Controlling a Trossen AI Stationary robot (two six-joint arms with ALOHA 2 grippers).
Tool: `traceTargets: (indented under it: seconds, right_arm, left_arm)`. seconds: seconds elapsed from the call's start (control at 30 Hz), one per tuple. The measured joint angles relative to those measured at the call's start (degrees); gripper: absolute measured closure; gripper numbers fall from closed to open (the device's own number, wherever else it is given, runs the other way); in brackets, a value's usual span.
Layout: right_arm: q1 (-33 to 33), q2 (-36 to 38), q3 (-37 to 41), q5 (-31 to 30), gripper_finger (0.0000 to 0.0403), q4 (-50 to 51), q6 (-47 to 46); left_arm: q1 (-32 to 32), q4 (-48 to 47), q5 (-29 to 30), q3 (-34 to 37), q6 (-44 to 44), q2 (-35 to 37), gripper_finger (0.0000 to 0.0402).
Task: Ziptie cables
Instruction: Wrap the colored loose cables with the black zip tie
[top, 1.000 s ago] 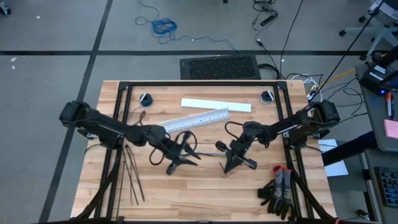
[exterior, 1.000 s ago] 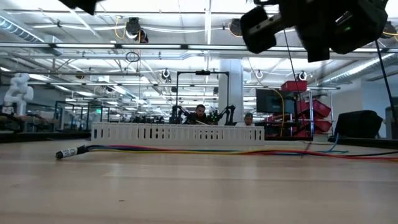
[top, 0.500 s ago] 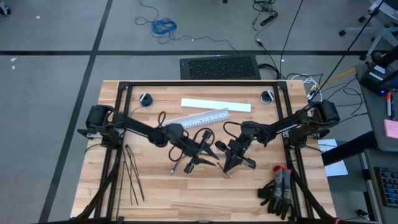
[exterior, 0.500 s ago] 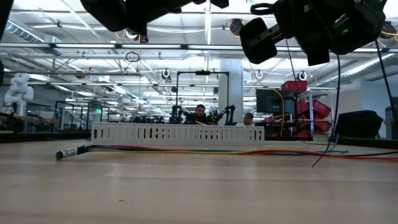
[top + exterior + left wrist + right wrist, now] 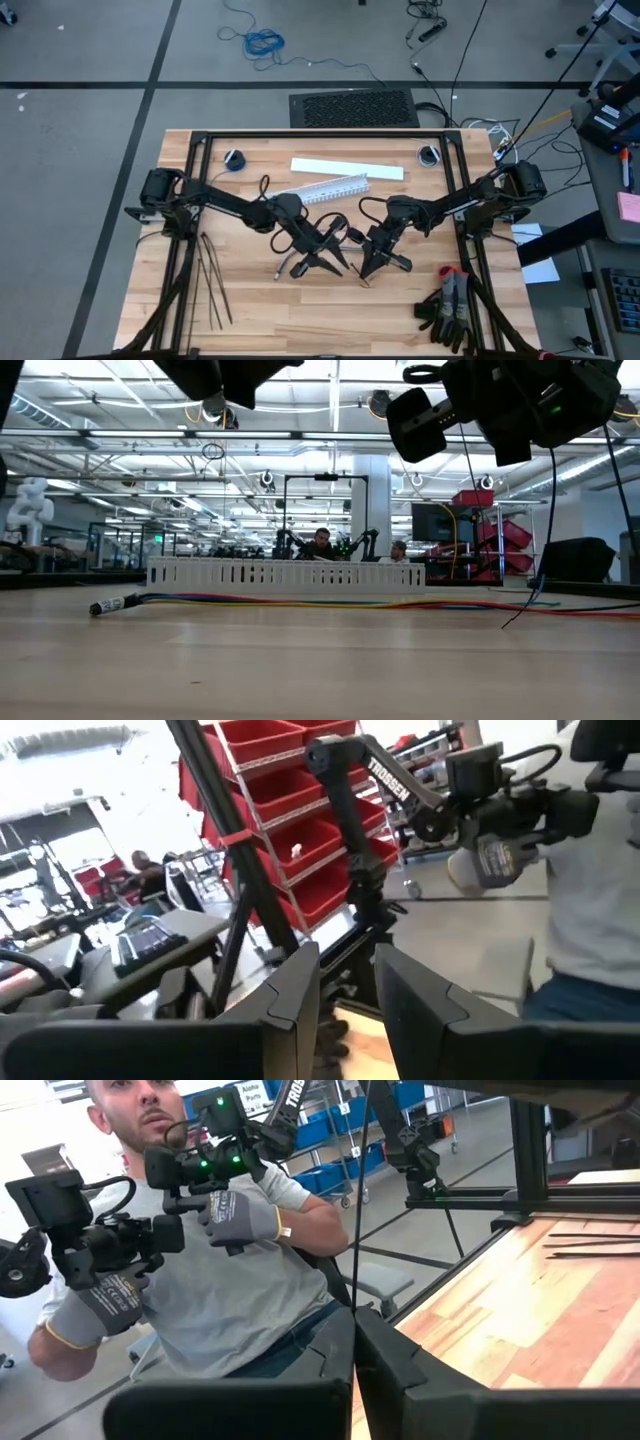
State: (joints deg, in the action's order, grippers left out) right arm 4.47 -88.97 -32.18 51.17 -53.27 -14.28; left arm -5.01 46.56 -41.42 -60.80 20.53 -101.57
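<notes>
My right gripper (image 5: 366, 270) is clenched on one thin black ziptie (image 5: 359, 1190), which stands up between its fingers (image 5: 385, 1355). My left gripper (image 5: 322, 262) sits just beside it over mid-table, fingers (image 5: 295, 988) a little apart; I cannot tell whether it grips anything. White "TROSSEN" lettering (image 5: 387, 778) shows on a distant arm. The bundle of thin coloured cables (image 5: 330, 602) lies flat, running along the long white slotted plastic duct (image 5: 317, 189), dark tip (image 5: 108, 606) at one end. Spare black zipties (image 5: 210, 280) lie near the table's left edge. Bare wooden tabletop (image 5: 300, 320) opens toward the front edge.
</notes>
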Motion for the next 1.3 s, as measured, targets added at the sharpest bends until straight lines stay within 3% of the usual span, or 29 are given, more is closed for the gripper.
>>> traceTargets:
  seconds: [0.23,0.87,1.3]
  right_arm:
    - [0.0,0.02,0.0,0.14,0.0403,2.19,0.02]
    - [0.52,0.02,0.02,-1.57,0.0403,5.0,1.73]
    - [0.5,0.02,0.02,-1.59,0.0403,4.01,1.96]
  left_arm:
    - [0.98,-0.17,-3.0,-2.05,0.28,-3.16,0.0307]
    - [2.46,-0.17,-2.48,-2.1,-0.76,-2.79,0.0308]
    - [2.24,-0.3,-5.07,-2.1,-0.71,-2.79,0.0394]
